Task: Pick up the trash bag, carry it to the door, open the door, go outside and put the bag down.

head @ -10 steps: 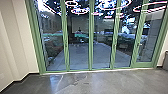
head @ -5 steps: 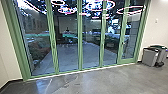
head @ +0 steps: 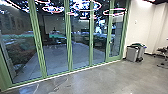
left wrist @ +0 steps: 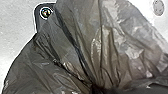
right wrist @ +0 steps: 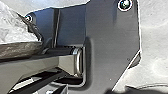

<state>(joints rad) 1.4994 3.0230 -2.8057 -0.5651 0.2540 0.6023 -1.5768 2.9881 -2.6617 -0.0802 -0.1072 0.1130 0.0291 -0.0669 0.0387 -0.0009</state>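
Observation:
The trash bag (left wrist: 110, 50), thin, grey-brown and wrinkled, spreads large in the left wrist view. Its folds draw together at my left gripper (left wrist: 95, 89), which is shut on the gathered plastic. Part of the trash bag (right wrist: 17, 27) also shows in the right wrist view, beside the robot's dark plate. In the head view, a wall of green-framed glass doors stands ahead; the narrow door (head: 115, 59) at its right end has a small handle. Through the glass a pale paved path (head: 57, 58) is visible. How my right gripper stands is unclear.
Grey bins (head: 132, 53) stand by the white wall (head: 140, 27), right of the doors. Farther right is an office chair (head: 163, 52). Grey concrete floor (head: 105, 80) runs up to the pale threshold.
The head view has swung to the right as the robot turned. The bins and the office chair have come into view on that side, with more of the white wall.

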